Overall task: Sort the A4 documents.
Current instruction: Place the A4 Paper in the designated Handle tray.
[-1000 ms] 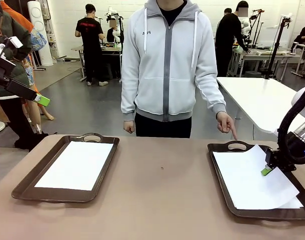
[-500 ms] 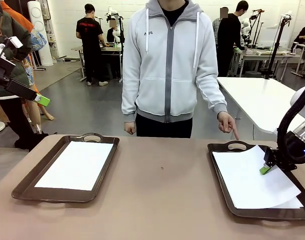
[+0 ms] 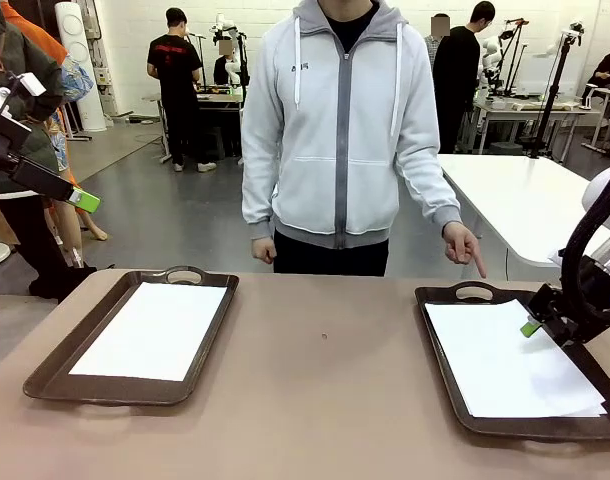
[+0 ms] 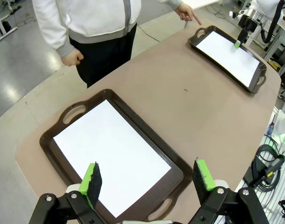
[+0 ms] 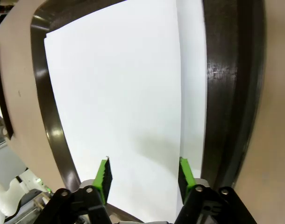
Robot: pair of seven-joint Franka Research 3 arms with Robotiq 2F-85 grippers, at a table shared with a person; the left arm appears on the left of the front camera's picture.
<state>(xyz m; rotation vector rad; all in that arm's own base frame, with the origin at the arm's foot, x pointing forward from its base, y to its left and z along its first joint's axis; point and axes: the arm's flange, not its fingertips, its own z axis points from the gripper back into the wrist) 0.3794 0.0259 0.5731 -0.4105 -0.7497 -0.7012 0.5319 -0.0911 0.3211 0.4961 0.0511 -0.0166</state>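
Note:
Two A4 documents lie stacked in the right tray [image 3: 440,345], the top sheet [image 3: 505,360] slightly askew over the lower sheet [image 5: 194,93]. My right gripper [image 3: 533,325] hovers open just above the top sheet's [image 5: 119,93] far right part, nothing between its fingers [image 5: 104,175]. Another A4 document [image 3: 150,330] lies flat in the left tray [image 3: 55,365]. My left gripper [image 3: 80,198] hangs open, high over the table's left end, looking down on that sheet [image 4: 110,149] from above the tray's [image 4: 175,179] near edge.
A person in a light grey hoodie stands at the far side, one hand [image 3: 465,245] pointing down at the right tray's far handle [image 3: 475,291]. Bare brown tabletop [image 3: 325,380] lies between the two trays. A white table [image 3: 525,200] stands beyond, at the right.
My right gripper has opened and let go of the top sheet, which settled flat in the right tray. The gripper rose slightly and moved right. The person's pointing hand shifted slightly to the right.

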